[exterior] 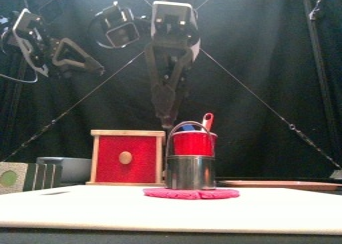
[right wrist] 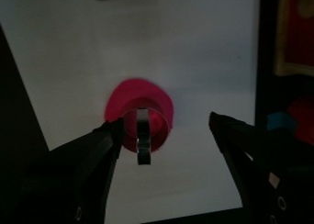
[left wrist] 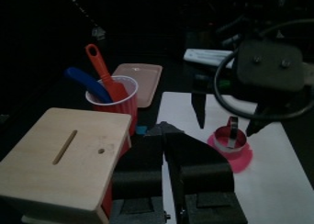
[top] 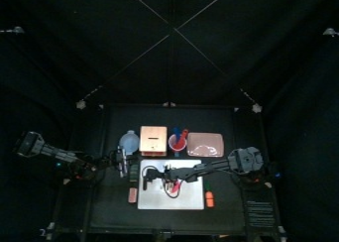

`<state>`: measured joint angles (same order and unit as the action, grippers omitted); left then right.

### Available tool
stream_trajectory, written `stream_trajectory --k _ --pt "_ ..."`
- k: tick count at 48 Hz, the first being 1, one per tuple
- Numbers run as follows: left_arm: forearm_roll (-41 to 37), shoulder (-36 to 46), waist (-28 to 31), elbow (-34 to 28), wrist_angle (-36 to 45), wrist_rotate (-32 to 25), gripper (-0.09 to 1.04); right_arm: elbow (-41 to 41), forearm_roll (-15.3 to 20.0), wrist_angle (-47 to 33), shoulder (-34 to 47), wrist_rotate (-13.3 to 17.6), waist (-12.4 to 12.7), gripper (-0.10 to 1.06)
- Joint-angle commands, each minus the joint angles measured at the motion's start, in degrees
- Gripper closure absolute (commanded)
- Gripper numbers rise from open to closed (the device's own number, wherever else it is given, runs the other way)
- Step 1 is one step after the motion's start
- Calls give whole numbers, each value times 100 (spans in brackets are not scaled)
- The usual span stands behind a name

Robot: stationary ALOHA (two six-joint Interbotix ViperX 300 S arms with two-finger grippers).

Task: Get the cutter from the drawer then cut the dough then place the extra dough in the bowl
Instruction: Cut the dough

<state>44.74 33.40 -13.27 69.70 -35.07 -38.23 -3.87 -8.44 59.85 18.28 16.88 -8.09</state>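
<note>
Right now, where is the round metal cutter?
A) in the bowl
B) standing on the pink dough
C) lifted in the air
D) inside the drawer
B: the cutter stands on the pink dough on the white board, with the right gripper open over it.

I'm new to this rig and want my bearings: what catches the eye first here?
A metal cutter stands on the pink dough in the middle of the white cutting board, with the right gripper poised over it, jaws open. Behind them stand a wooden box with a red drawer front and a red cup.
</note>
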Motion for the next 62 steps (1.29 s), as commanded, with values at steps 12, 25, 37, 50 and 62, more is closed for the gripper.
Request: stream_trajectory --k 12,25,37,50,62 --pt "-18 0 -18 -255 -53 -18 62 1494 0 -1415 -1591 -97 -123 -4" --pt "-149 -9 26 -483 -53 -26 62 3647 -158 -3226 -2953 -9 -185 -4" --pt "-606 -466 35 -633 -53 -18 60 5599 132 -6047 -4518 -9 237 -4" --pt "-694 -1564 -9 -1239 -229 457 50 6741 88 -8200 -4685 -97 431 -4" --pt "-1424 -2839 -290 -1248 -1521 2303 21 6917 -123 -9290 -4078 -132 475 -4"
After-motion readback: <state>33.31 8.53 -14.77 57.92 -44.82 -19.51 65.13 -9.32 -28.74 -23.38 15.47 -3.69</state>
